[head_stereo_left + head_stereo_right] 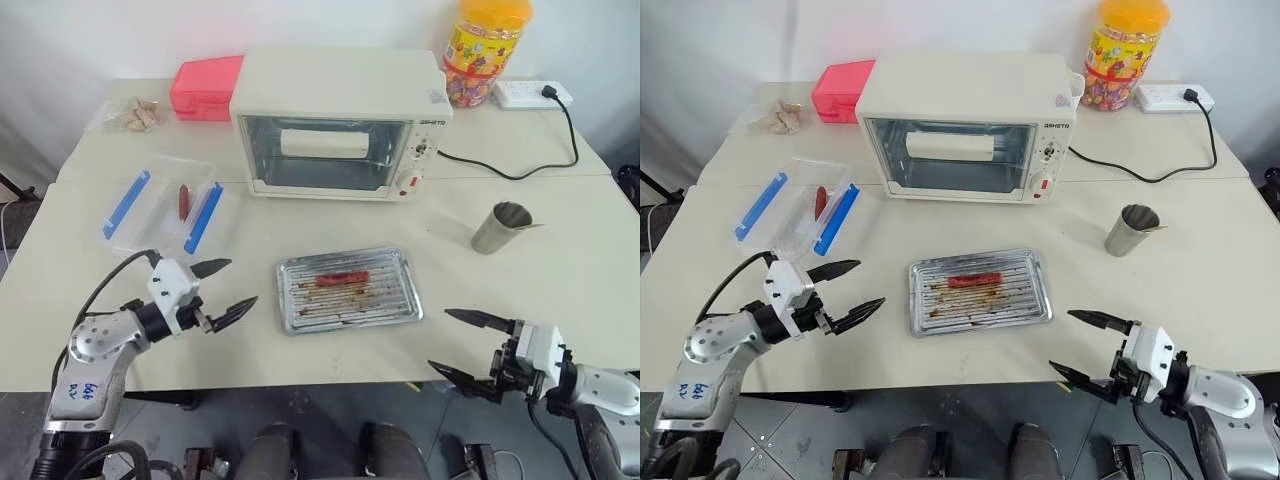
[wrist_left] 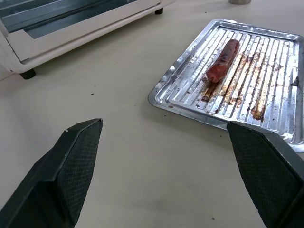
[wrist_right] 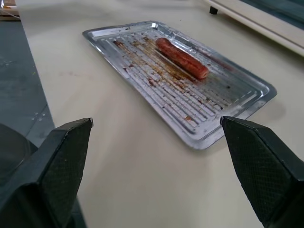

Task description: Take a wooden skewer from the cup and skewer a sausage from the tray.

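The sausage point(image 1: 340, 277), one bright red piece, lies along the far half of the single tray point(image 1: 296, 318) at the middle of the surface point(image 1: 560, 290) in the left eye view. One cup point(image 1: 500, 228) stands well to the tray's right, with a thin stick end, the wooden skewer point(image 1: 530, 227), poking over its rim. Behind the tray sits one toaster oven point(image 1: 340, 125); to its left, one clear box point(image 1: 165, 205) with two blue clips holds one darker sausage point(image 1: 183, 200). The left tool point(image 1: 222, 290) and right tool point(image 1: 467, 345) both hover spread wide, empty, either side of the tray.

In the left wrist view, two fingers point(image 2: 71, 171) stand apart, facing the tray's corner.

In the right wrist view, two fingers point(image 3: 57, 171) stand apart before the tray.
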{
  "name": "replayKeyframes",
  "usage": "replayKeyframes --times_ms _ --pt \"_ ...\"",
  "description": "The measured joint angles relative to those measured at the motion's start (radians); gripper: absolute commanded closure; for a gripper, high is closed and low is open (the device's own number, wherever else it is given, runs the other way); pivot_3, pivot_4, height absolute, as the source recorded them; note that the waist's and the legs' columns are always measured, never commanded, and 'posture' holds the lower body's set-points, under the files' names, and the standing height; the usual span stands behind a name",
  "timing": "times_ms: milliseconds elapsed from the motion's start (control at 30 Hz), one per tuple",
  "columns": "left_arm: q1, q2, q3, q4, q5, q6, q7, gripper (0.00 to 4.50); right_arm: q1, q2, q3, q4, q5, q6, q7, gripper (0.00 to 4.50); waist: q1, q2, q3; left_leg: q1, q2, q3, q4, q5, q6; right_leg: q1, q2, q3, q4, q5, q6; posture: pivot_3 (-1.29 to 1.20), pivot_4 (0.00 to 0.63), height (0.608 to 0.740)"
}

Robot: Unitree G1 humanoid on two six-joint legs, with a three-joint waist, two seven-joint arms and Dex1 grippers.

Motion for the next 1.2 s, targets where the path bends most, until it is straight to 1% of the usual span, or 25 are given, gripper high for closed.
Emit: replayKeyframes --times_ms 67,167,267,400,500,567,700,733,800,833,867,967,1000,1067,1133,1200 --pt "-0.005 0.0 0.0 -0.001 -0.005 0.005 -0.007 0.06 -0.009 0.0 -0.004 -0.016 0.002 0.011 -0.022 0.0 0.004 0.0 0.0 -0.001 0.0 0.0 0.0 0.0 0.0 -0.001 0.0 0.0 0.0 0.0 0.0 0.0 0.15 0.74" --pt "-0.016 0.017 -0.001 -0.018 -0.095 0.06 -0.086 0.06 0.004 -0.001 -0.072 -0.054 0.028 0.057 -0.082 0.0 0.014 0.0 0.0 -0.003 -0.001 -0.002 0.001 0.0 0.0 -0.002 -0.001 0.0 0.001 0.0 0.0 0.0 0.15 0.74" --pt "-0.05 0.074 -0.025 -0.061 -0.144 0.088 -0.191 0.06 0.066 -0.023 -0.189 -0.085 0.066 0.103 -0.126 0.0 0.025 0.0 0.0 -0.004 -0.002 -0.003 0.001 0.0 0.0 -0.002 -0.001 0.0 0.0 0.0 0.0 0.0 0.15 0.74" --pt "-0.096 0.078 -0.045 -0.12 -0.216 0.162 -0.234 0.06 0.149 -0.026 -0.361 -0.075 0.077 0.129 -0.177 0.0 0.027 0.0 0.0 -0.003 -0.002 -0.001 0.001 0.0 0.001 -0.001 -0.001 0.001 0.0 0.0 0.0 0.0 0.15 0.74" --pt "-0.122 0.064 -0.07 -0.125 -0.254 0.21 -0.251 0.06 0.183 -0.025 -0.445 -0.032 0.072 0.13 -0.213 0.0 0.021 0.001 0.0 -0.003 -0.001 0.0 0.0 0.0 0.001 -0.001 0.0 0.002 0.0 0.0 0.0 0.0 0.15 0.74" --pt "-0.134 0.049 -0.08 -0.125 -0.276 0.241 -0.25 0.06 0.19 -0.025 -0.476 -0.004 0.063 0.129 -0.234 0.0 0.013 0.001 0.0 -0.002 -0.001 0.0 0.0 0.0 0.001 -0.001 0.0 0.002 0.0 0.0 0.0 0.0 0.15 0.74" --pt "-0.173 0.011 -0.093 -0.123 -0.279 0.244 -0.23 0.06 0.168 -0.028 -0.482 0.008 0.072 0.178 -0.272 0.0 0.005 0.002 -0.001 -0.002 0.0 0.001 0.0 0.0 0.0 -0.002 0.001 0.003 0.0 0.0 0.0 0.0 0.15 0.74" --pt "-0.177 0.004 -0.099 -0.121 -0.276 0.237 -0.23 0.06 0.16 -0.051 -0.479 0.008 0.074 0.209 -0.268 0.0 0.005 0.003 -0.001 -0.002 0.0 0.002 0.0 0.0 0.0 -0.002 0.001 0.004 0.0 0.0 0.0 0.0 0.15 0.74" --pt "-0.18 0.0 -0.113 -0.117 -0.264 0.23 -0.23 0.06 0.126 -0.156 -0.466 0.005 0.073 0.296 -0.261 0.0 0.005 0.006 -0.001 -0.002 -0.001 0.006 0.0 0.0 0.001 -0.004 0.001 0.008 0.001 0.0 0.001 0.0 0.15 0.74" --pt "-0.182 -0.002 -0.119 -0.115 -0.258 0.229 -0.231 0.06 0.095 -0.226 -0.464 -0.003 0.074 0.365 -0.262 0.0 0.005 0.006 -0.001 -0.002 -0.001 0.006 0.0 0.0 0.001 -0.004 0.001 0.008 0.001 0.0 0.001 0.0 0.15 0.74" --pt "-0.182 -0.003 -0.121 -0.114 -0.256 0.228 -0.231 0.06 0.074 -0.268 -0.465 -0.011 0.076 0.406 -0.265 0.0 0.007 0.006 -0.001 -0.002 0.0 0.006 0.0 0.0 0.001 -0.005 0.001 0.008 0.002 0.0 0.001 0.0 0.15 0.74" --pt "-0.188 -0.013 -0.123 -0.098 -0.251 0.223 -0.229 0.06 0.007 -0.435 -0.448 -0.033 0.076 0.611 -0.284 0.0 0.01 0.006 -0.001 -0.004 0.0 0.006 0.001 0.0 0.001 -0.007 0.001 0.008 0.003 0.0 0.001 0.0 0.15 0.74" --pt "-0.189 -0.017 -0.122 -0.09 -0.249 0.219 -0.228 0.06 -0.025 -0.498 -0.421 -0.033 0.074 0.687 -0.288 0.0 0.011 0.006 -0.001 -0.005 0.0 0.006 0.001 0.0 0.001 -0.008 0.001 0.008 0.003 0.0 0.001 0.0 0.15 0.74" --pt "-0.191 -0.028 -0.124 -0.085 -0.247 0.217 -0.222 0.06 -0.083 -0.58 -0.378 -0.04 0.076 0.791 -0.279 0.0 0.014 0.006 -0.001 -0.007 -0.001 0.005 0.001 0.0 0.001 -0.008 0.0 0.007 0.002 0.0 0.001 0.0 0.15 0.74" --pt "-0.192 -0.042 -0.13 -0.084 -0.243 0.212 -0.217 0.06 -0.146 -0.639 -0.32 -0.04 0.077 0.861 -0.273 0.0 0.014 0.006 -0.001 -0.007 -0.001 0.005 0.001 0.0 0.002 -0.008 0.0 0.007 0.002 0.0 0.001 0.0 0.15 0.74" --pt "-0.19 -0.053 -0.14 -0.083 -0.237 0.205 -0.208 0.06 -0.243 -0.679 -0.236 -0.035 0.075 0.933 -0.278 0.0 0.011 0.005 0.0 -0.008 -0.001 0.005 0.001 0.0 0.002 -0.009 0.0 0.007 0.002 0.0 0.001 0.0 0.15 0.74"
